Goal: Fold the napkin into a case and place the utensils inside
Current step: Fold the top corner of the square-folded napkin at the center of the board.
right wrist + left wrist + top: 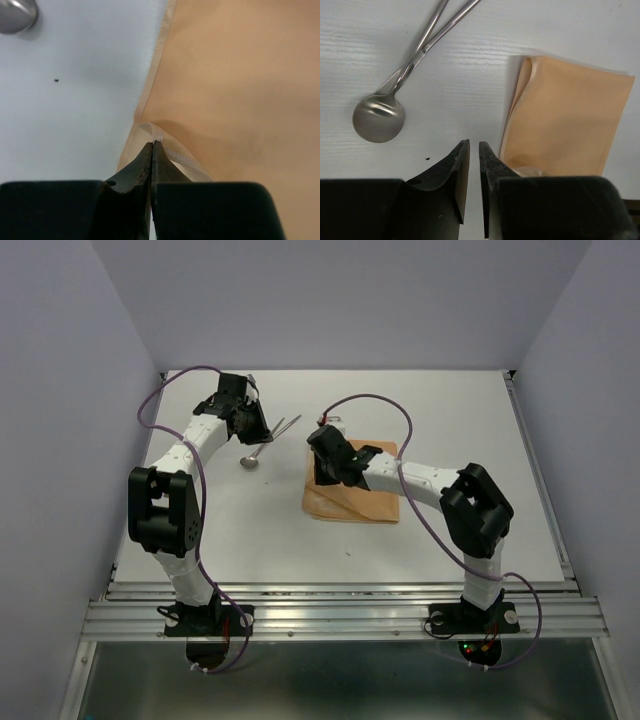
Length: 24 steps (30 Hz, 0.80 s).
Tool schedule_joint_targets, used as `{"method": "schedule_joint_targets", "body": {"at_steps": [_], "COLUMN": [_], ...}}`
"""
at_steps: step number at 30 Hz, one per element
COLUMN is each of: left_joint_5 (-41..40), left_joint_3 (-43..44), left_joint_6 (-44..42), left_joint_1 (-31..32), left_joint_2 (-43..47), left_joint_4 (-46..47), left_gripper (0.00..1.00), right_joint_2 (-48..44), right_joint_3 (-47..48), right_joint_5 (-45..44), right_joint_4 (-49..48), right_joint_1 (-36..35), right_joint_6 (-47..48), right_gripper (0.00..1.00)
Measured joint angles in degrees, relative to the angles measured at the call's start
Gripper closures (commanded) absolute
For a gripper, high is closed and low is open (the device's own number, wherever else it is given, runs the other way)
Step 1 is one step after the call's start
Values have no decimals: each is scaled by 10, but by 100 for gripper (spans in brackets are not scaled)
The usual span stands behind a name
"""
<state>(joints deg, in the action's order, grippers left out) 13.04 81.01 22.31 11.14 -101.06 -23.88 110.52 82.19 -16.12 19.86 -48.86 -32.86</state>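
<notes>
- The napkin (355,495) lay on the white table (450,420), right of centre. It was folded into a flat peach-orange rectangle, with a looped fold along its left edge.
- The right gripper (324,462) stood over the napkin's left edge, about midway along it.
- In the right wrist view, its fingers (145,165) were pressed together with no gap. The tips rested at a pale hem strip of the cloth. Whether any cloth was caught between them could not be told.
- The spoon (250,461) lay on the bare table to the left of the napkin and apart from it. Its round bowl pointed toward the near edge and its handle ran up and to the right.
- A second utensil (285,426) lay with its thin handle crossing the spoon's handle. Its head was hard to make out.
- The left gripper (250,420) was just beside the utensil handles, on their right.
- In the left wrist view, its fingers (460,170) stood a narrow slit apart with nothing between them, over bare table between the spoon bowl and the napkin's folded edge.
</notes>
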Motion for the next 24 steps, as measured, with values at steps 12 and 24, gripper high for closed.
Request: {"method": "schedule_joint_targets", "body": {"at_steps": [12,24], "left_joint_5": [1,2], "left_joint_3": [0,0], "left_joint_6": [-3,-9], "left_joint_1": [0,0], "left_joint_2": [0,0], "left_joint_4": [0,-2], "left_gripper": [75,75], "right_joint_2": [0,0], "right_joint_3": [-26,-33], "right_joint_5": [52,50], "right_joint_4": [-30,-39], "right_joint_1": [128,192], "right_joint_6": [-9,-24], "right_gripper": [99,99]}}
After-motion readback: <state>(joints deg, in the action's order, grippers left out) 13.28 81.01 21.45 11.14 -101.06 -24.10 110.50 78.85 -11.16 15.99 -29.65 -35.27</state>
